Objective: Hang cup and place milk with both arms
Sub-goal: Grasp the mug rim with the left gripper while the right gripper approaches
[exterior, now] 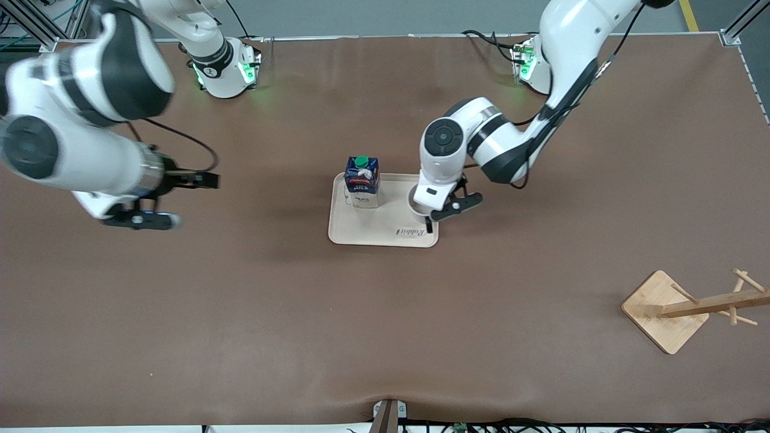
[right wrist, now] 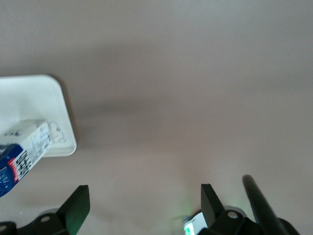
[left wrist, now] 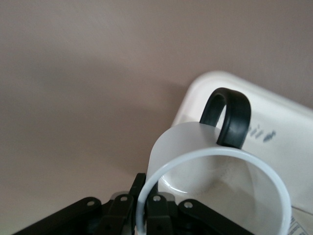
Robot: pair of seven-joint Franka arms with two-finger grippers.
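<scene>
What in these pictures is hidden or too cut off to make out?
- Cup: front view, left arm's wrist covers nearly all of it; its side never shows.
- Left gripper: left wrist view, the cup's rim and the picture's edge cut off its fingertips.
- Milk: right wrist view, cut off at the edge.
- Rack: front view, pegs run off-frame.

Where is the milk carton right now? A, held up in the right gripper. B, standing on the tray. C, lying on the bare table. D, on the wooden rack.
B: the milk stands upright on the tray, beside the cup that the left gripper has closed on; the right gripper hangs open over bare table.
</scene>
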